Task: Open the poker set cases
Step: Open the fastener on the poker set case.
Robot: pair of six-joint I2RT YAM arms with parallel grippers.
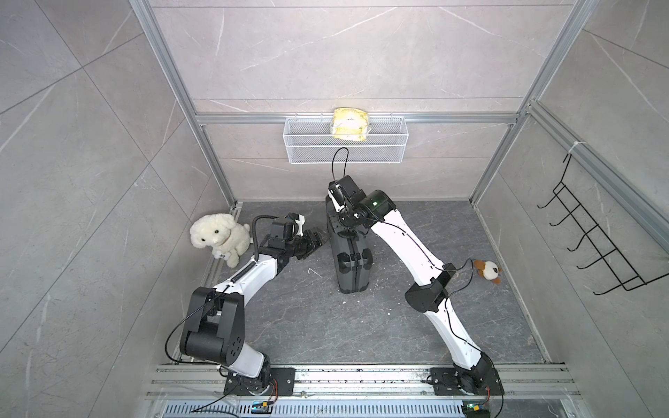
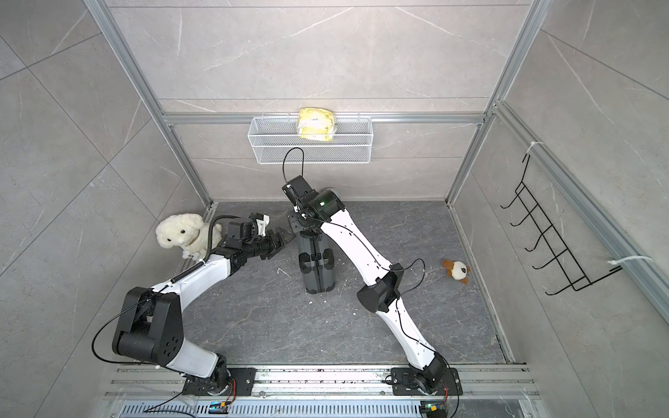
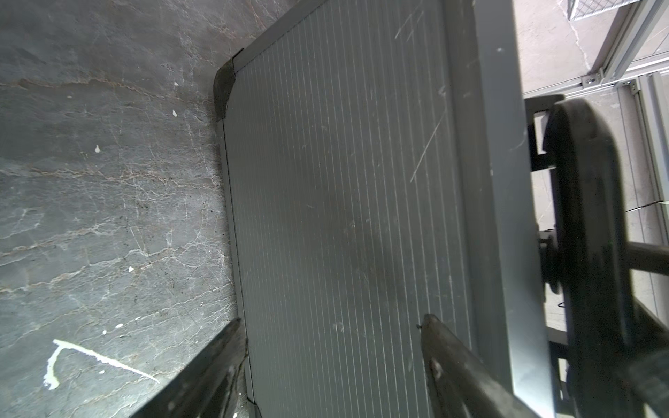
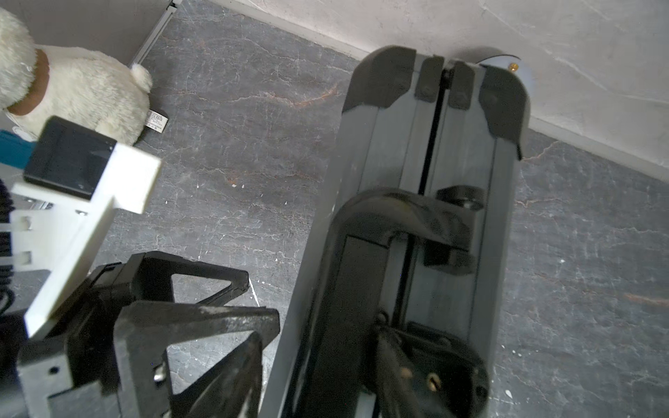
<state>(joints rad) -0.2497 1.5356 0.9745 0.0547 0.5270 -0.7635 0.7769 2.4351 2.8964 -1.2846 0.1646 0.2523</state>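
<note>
Two top views both show the closed dark grey case upright on its narrow edge at frame centre, with bare floor open below it. Just left of it the left gripper has its jaws parted and empty. Over its upper end hangs the right gripper; its jaws are half open, though I cannot tell whether they are moving.

Left wrist view: spread fingers frame the ribbed side, with a black corner guard at upper left.

Right wrist view: the handle lies along the shut seam at centre, and the left gripper stands apart at lower left.
</note>
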